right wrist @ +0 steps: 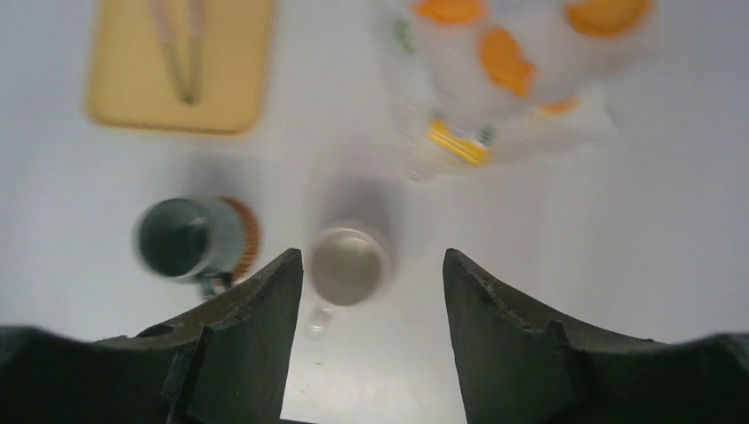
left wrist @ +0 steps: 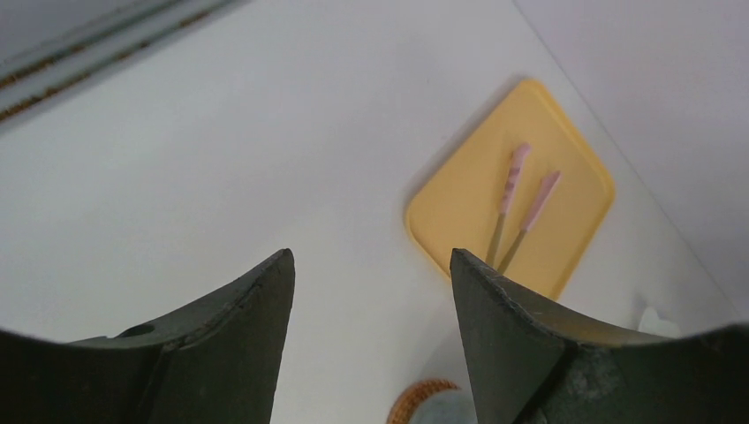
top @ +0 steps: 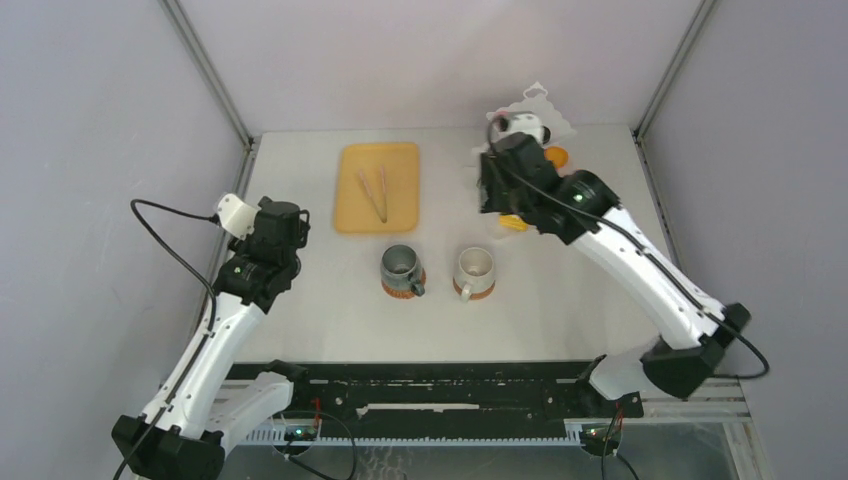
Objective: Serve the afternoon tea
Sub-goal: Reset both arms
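Two mugs stood side by side mid-surface on cork coasters [right wrist: 250,237], the dark mug [top: 401,264] left of the white mug [top: 474,266], while the toy pastries [right wrist: 504,56] lay on a white sheet [right wrist: 574,128] at the far right. Those pastries looked light, small and likely slick, best pinched across their sides; the mugs looked rigid and heavier, best taken by the rim wall or handle. Near the pastries the right fingers [right wrist: 247,344] gaped wide around nothing; the left fingers [left wrist: 230,344] were open and empty too, well apart.
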You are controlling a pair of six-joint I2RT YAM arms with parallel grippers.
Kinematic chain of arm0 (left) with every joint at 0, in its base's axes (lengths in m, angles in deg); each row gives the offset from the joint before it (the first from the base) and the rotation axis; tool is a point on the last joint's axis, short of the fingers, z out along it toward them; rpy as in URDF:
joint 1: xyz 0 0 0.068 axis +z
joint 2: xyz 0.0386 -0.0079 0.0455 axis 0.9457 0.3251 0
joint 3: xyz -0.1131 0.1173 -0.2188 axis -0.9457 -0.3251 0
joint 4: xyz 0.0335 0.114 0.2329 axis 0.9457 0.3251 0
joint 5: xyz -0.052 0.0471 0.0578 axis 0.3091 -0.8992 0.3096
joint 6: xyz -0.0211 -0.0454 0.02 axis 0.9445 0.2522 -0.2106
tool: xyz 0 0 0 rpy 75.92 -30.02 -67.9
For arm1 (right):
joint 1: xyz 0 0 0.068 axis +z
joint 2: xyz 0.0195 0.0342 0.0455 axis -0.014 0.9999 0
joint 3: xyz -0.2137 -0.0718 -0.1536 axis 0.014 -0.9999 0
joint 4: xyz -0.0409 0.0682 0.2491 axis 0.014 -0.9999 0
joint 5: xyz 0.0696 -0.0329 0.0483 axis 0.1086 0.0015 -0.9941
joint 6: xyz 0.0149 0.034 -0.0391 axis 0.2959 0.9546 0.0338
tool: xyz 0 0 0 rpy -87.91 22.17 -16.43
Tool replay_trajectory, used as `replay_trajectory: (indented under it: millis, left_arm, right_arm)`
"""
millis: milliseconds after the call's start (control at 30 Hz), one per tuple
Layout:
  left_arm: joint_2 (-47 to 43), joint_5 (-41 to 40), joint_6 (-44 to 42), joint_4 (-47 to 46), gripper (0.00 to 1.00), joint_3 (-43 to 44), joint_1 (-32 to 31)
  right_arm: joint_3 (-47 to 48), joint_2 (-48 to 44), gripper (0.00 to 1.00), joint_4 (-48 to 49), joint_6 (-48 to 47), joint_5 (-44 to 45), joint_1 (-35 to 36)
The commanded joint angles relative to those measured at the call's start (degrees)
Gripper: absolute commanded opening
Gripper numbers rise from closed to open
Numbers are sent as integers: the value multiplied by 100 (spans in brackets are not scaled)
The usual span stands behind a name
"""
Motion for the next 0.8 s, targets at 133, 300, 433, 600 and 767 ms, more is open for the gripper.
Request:
replay_trajectory:
  millis: [133,300,433,600,767]
  left_arm:
    - [153,-1051,-1387,-1278,70,13,54]
    - [372,-1010,-2047,-1830,70,-240,59]
    - [574,-999,-2626,-2135,71,-366,66]
    - [625,-999,-2842,-2219,71,-469,63]
    - [452,-1039,-3163,-2542,72,-748,78]
  right_arm:
    - [-2643,-2078,68,1084,653,-472,-2479]
    - [-3670,-2719,73,1754,709,-236,-3818]
    - [-3982,-2803,82,2201,653,168,-4168]
    - [-3987,-2530,85,2368,672,675,-4246]
    - [-4066,-2437,85,2631,445,668,-4266]
